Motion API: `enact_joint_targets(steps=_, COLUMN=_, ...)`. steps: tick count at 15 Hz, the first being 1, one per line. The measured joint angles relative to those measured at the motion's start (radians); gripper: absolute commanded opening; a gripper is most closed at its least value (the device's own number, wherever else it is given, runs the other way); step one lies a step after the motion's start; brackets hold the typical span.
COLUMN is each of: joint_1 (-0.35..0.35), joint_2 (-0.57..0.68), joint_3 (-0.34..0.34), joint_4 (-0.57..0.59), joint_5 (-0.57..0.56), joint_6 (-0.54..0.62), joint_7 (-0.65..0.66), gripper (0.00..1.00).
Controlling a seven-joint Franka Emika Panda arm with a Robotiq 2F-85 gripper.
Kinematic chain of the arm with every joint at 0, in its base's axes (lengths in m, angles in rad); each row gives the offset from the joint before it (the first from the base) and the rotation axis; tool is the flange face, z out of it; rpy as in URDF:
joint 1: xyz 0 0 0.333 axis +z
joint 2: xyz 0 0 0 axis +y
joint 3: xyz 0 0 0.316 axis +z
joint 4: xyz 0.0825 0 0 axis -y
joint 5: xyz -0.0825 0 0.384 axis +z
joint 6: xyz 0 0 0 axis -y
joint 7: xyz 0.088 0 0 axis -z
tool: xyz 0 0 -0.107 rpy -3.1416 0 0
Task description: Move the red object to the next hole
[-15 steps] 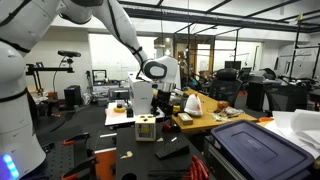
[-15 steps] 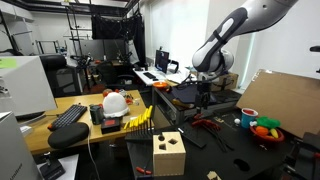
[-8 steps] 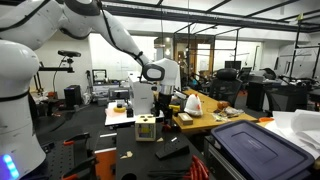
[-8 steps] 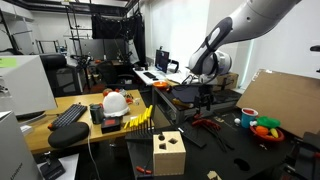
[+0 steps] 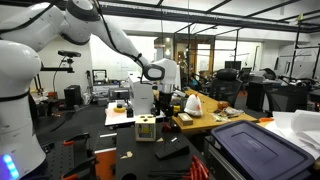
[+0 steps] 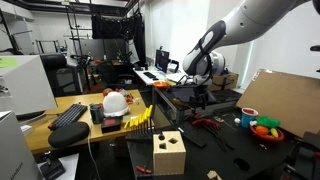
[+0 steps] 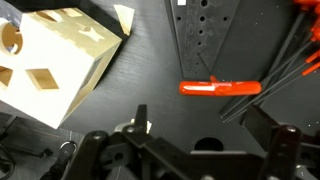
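In the wrist view the red object (image 7: 220, 87) is seen standing in the black holder, right of centre, its handle running left to right. The fingers (image 7: 141, 122) are held apart and empty. In an exterior view the arm (image 6: 235, 22) has been shifted slightly leftward.

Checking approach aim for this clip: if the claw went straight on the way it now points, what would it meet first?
The open claw would probably meet the red tool's handle first; depth is unclear.
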Motion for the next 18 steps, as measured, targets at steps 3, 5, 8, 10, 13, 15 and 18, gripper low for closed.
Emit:
enact_joint_targets(steps=3, joint_1=-0.018, joint_2=0.0, joint_3=0.0, joint_4=0.016, joint_5=-0.006, joint_6=-0.004, joint_7=-0.003, gripper=1.0)
enact_joint_targets(steps=5, joint_1=-0.062, joint_2=-0.014, joint_3=0.043, joint_4=0.03, joint_5=-0.059, joint_6=0.0, joint_7=-0.001, gripper=1.0)
enact_joint_targets(steps=8, joint_1=-0.139, joint_2=-0.04, joint_3=0.125, joint_4=0.042, joint_5=-0.15, joint_6=0.02, joint_7=-0.004, gripper=1.0)
enact_joint_targets(steps=10, joint_1=-0.21, joint_2=-0.064, joint_3=0.208, joint_4=0.055, joint_5=-0.21, joint_6=0.032, joint_7=-0.004, gripper=1.0)
enact_joint_targets(steps=13, joint_1=-0.308, joint_2=-0.088, joint_3=0.312, joint_4=0.067, joint_5=-0.301, joint_6=0.053, joint_7=0.0, gripper=1.0)
enact_joint_targets(steps=15, joint_1=-0.316, joint_2=-0.088, joint_3=0.312, joint_4=0.069, joint_5=-0.3, joint_6=0.053, joint_7=-0.002, gripper=1.0)
enact_joint_targets(steps=18, joint_1=-0.316, joint_2=-0.088, joint_3=0.311, joint_4=0.07, joint_5=-0.3, joint_6=0.053, joint_7=-0.002, gripper=1.0)
